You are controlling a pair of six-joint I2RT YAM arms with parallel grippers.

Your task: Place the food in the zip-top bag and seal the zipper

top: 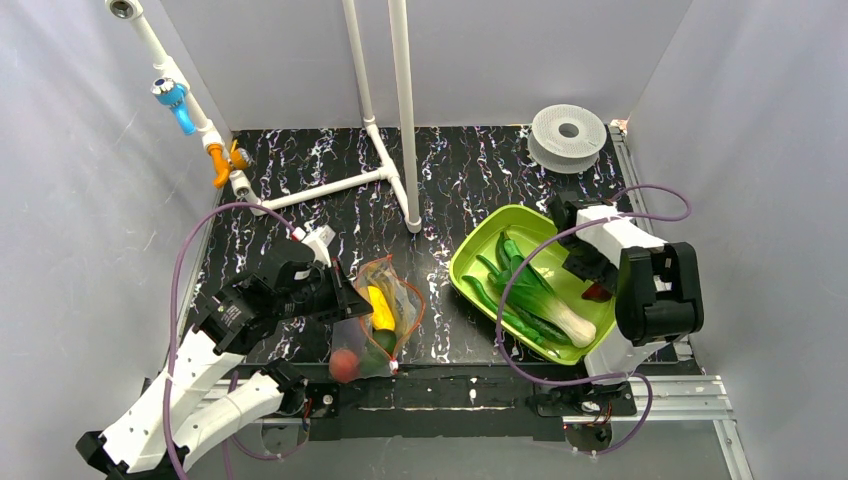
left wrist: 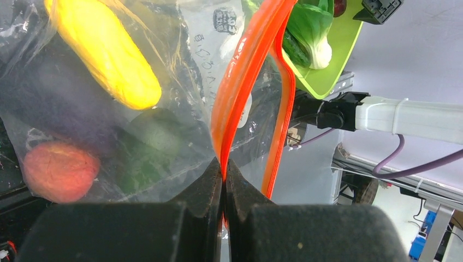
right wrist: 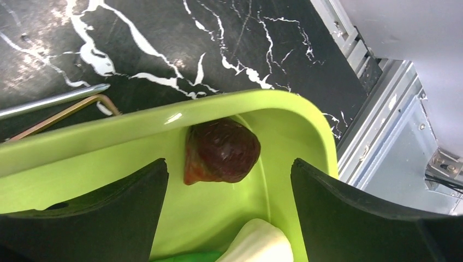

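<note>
The clear zip-top bag (top: 385, 320) lies at the front centre, its mouth open. It holds a yellow piece (top: 381, 308), a red-orange tomato (top: 344, 365) and a dark green piece (left wrist: 155, 136). My left gripper (left wrist: 224, 164) is shut on the bag's red-orange zipper strip (left wrist: 240, 82) and holds that lip up. My right gripper (right wrist: 226, 180) is open above the lime-green tray (top: 480, 250), straddling a dark red-purple piece (right wrist: 221, 152). Long green vegetables (top: 525, 290) with a white stem lie in the tray.
A white pipe frame (top: 385, 120) stands at the back centre. A white spool (top: 568, 135) sits at the back right. Grey walls enclose the black marbled table (top: 450, 170). A metal rail (top: 690, 385) runs along the front right.
</note>
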